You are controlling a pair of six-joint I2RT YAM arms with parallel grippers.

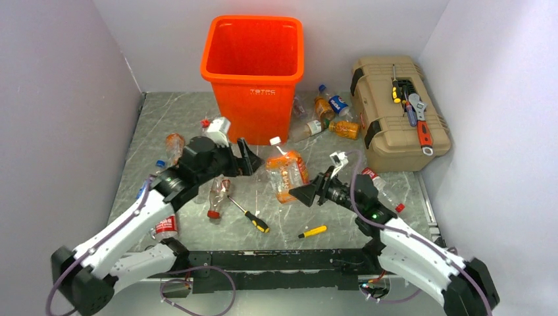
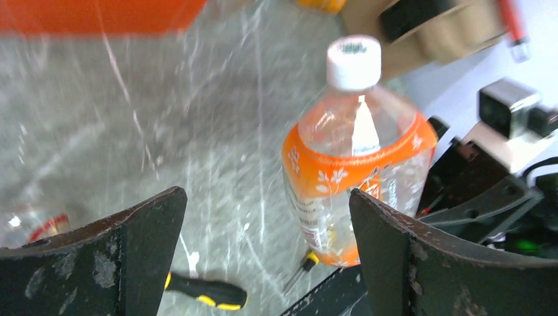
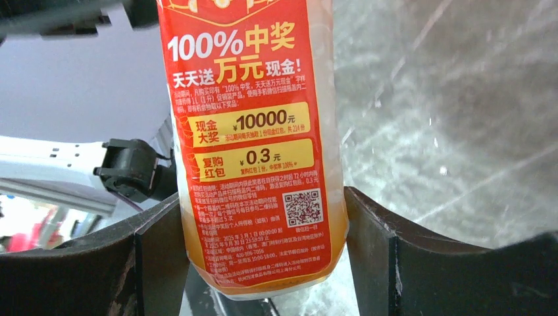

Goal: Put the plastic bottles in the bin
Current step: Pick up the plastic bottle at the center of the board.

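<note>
Bottle [image 1: 287, 172], pinched at its base by the right tool [image 3: 260, 224] beside the wide-spread left tool [image 2: 266, 204], seems bound for the bin [image 1: 253, 99].

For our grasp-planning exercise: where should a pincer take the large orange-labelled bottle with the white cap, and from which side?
Across the wide lower body of the orange-labelled bottle, from its base end, as the right pincer does; the shoulder tapers toward the cap.

Top view looks down; close wrist views share the bottle [image 2: 355, 164].
</note>
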